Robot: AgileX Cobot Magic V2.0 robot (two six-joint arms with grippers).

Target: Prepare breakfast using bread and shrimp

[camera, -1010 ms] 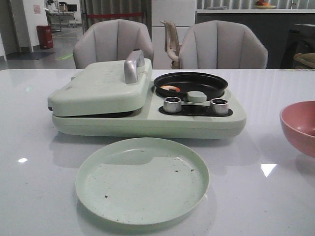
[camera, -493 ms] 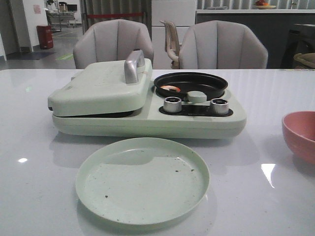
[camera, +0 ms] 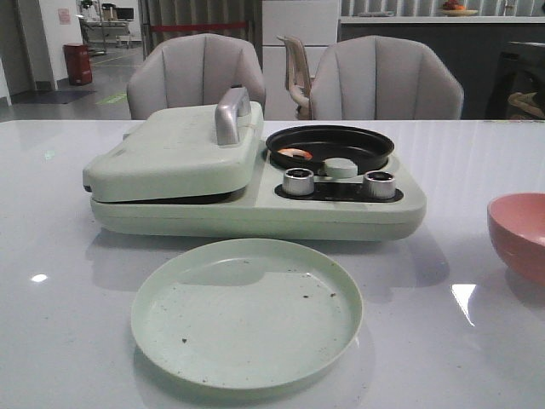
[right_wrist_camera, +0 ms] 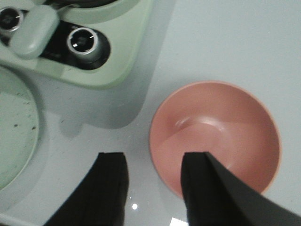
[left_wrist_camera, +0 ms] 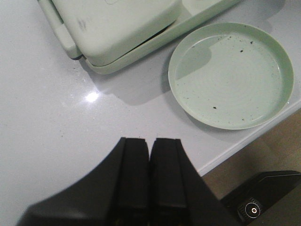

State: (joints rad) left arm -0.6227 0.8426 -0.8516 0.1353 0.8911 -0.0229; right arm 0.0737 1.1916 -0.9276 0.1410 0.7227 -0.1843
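The shrimp (camera: 294,153) is a small pinkish-orange curl lying in the round black pan (camera: 330,144) of the pale green breakfast maker (camera: 255,209). The maker's left lid (camera: 174,153) is down, with its metal handle (camera: 230,113) on top; the bread is hidden. A pale green plate (camera: 247,311) with dark crumbs sits in front of the maker. My left gripper (left_wrist_camera: 150,143) is shut and empty above bare table near the front edge. My right gripper (right_wrist_camera: 154,159) is open and empty, one finger over the rim of the pink bowl (right_wrist_camera: 221,134). Neither gripper shows in the front view.
Two metal knobs (camera: 298,181) and a green switch stand on the maker's front panel. The pink bowl (camera: 519,234) is empty at the right edge of the table. The table's front edge (left_wrist_camera: 244,141) runs close to the plate (left_wrist_camera: 230,73). Grey chairs stand behind the table.
The pink bowl has slid a little to the right and toward the front from its place a second ago. Everything else on the table is where it was.
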